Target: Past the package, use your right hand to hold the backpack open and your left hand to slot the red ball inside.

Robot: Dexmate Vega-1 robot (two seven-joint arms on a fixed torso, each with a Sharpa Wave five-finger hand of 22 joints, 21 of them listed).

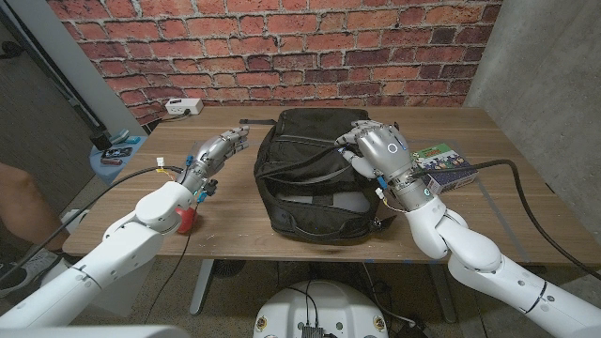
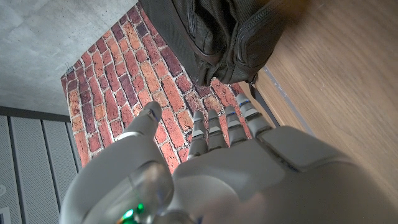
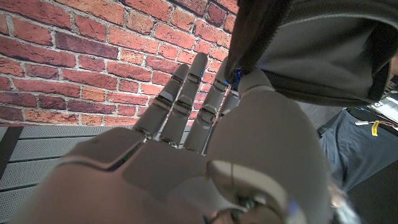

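Observation:
The black backpack [image 1: 310, 178] lies in the middle of the wooden table, its zipped opening facing up. My right hand [image 1: 380, 150] sits on the bag's upper right rim. In the right wrist view its fingers [image 3: 186, 99] are closed on the bag, and the thumb tucks under the backpack's zipper edge [image 3: 311, 56]. My left hand [image 1: 216, 150] hovers left of the bag, fingers straight, holding nothing; the left wrist view shows its fingers [image 2: 217, 127] pointing toward the backpack [image 2: 230, 37]. The red ball [image 1: 186, 220] rests near the table's front edge, half hidden under my left forearm.
A green printed package [image 1: 446, 161] lies on the table just right of my right hand. A white power strip [image 1: 183, 106] sits at the back left corner. A side surface with small items [image 1: 117, 150] and part of a person [image 1: 19, 202] are at the left.

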